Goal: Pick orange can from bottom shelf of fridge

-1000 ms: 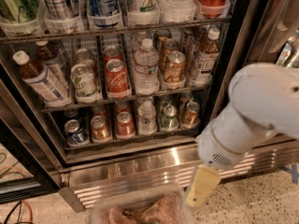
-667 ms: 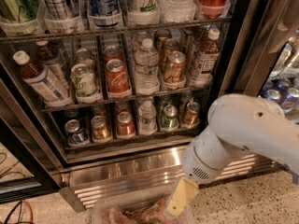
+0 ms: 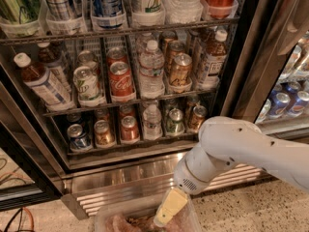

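Note:
The fridge [image 3: 244, 57] stands open, with its wire racks facing me. On the bottom shelf [image 3: 123, 147] small cans stand in lanes. A copper-orange can [image 3: 104, 133] with a silver top is second from the left, between a blue-and-silver can [image 3: 77, 137] and a red can [image 3: 129, 128]. Another brownish-orange can [image 3: 196, 118] stands at the right end, beside a green can [image 3: 175, 122]. My gripper [image 3: 163, 217] hangs on the white arm [image 3: 231, 149] low in front of the steel base panel. It points down, well below and to the right of the orange can, and holds nothing I can see.
A small water bottle [image 3: 152, 122] stands mid-shelf. The rack above holds a red cola can [image 3: 120, 81], bottles and more cans. A clear plastic bin [image 3: 140, 219] sits on the floor under the gripper. The ribbed steel base panel [image 3: 120, 182] runs below the shelf.
The arm has swung left and downward across the lower right, so the gripper now hangs further left over the clear bin. The cans have not moved.

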You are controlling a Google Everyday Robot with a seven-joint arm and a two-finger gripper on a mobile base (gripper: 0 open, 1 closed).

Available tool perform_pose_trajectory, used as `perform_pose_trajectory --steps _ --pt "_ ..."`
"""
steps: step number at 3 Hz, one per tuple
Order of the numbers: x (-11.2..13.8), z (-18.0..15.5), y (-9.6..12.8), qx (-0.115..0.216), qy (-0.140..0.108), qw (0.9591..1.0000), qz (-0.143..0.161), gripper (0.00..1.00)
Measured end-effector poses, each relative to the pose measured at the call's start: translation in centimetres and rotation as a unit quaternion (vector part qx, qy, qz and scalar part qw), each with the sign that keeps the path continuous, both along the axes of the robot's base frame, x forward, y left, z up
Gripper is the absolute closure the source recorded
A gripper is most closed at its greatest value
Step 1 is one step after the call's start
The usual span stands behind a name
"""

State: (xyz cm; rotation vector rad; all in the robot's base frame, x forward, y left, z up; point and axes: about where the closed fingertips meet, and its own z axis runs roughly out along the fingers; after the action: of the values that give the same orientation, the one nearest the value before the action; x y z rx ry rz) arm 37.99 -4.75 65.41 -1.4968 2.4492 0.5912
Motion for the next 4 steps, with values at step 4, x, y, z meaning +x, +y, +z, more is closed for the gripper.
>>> perform_pose_trajectory --steps 4 --pt "1.3 -6.1 5.8 0.066 0.003 0.9917 -0.111 0.0"
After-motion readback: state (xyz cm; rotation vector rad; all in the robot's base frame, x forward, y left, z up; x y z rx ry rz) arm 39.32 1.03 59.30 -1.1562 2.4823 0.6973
